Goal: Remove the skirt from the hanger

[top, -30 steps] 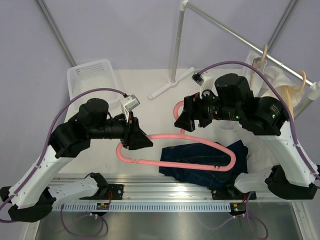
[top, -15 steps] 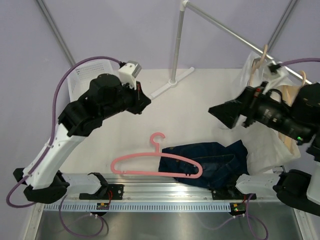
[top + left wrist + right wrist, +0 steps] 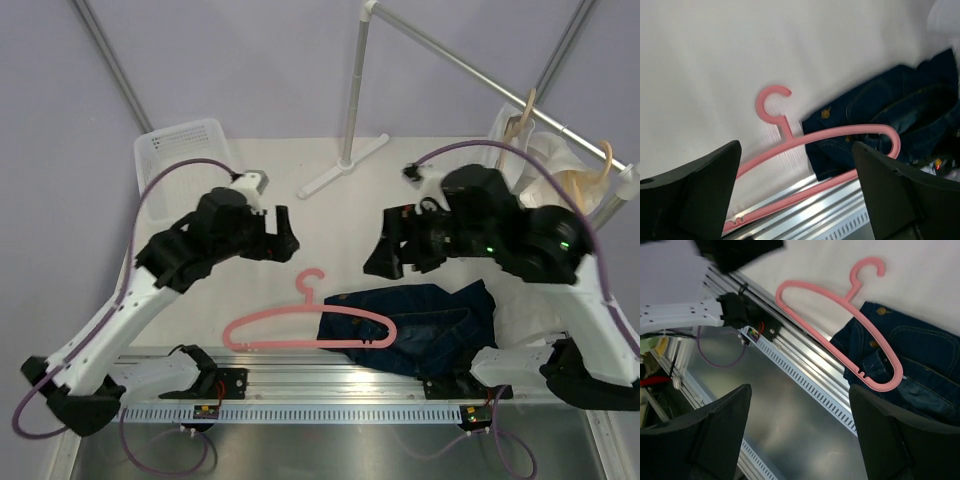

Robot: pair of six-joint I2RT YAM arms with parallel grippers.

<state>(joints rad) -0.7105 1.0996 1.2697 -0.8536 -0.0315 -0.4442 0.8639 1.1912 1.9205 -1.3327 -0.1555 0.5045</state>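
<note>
A pink hanger lies flat near the table's front edge, hook pointing away from me. Its right end rests across the left part of a crumpled dark denim skirt; whether it runs through the cloth I cannot tell. My left gripper hovers above and left of the hook, open, with nothing between its fingers. My right gripper hangs above the skirt's far edge, also open and empty. The left wrist view looks down on the hanger and skirt. The right wrist view shows the same hanger and skirt.
A white basket stands at the back left. A clothes rail's foot and upright sit at the back centre. Pale garments on wooden hangers hang at the right. A metal rail runs along the near edge.
Both grippers were high in the air with the hanger a second ago; they swung up and apart, then came back in above it. The hanger now lies further left, only its right end over the skirt.
</note>
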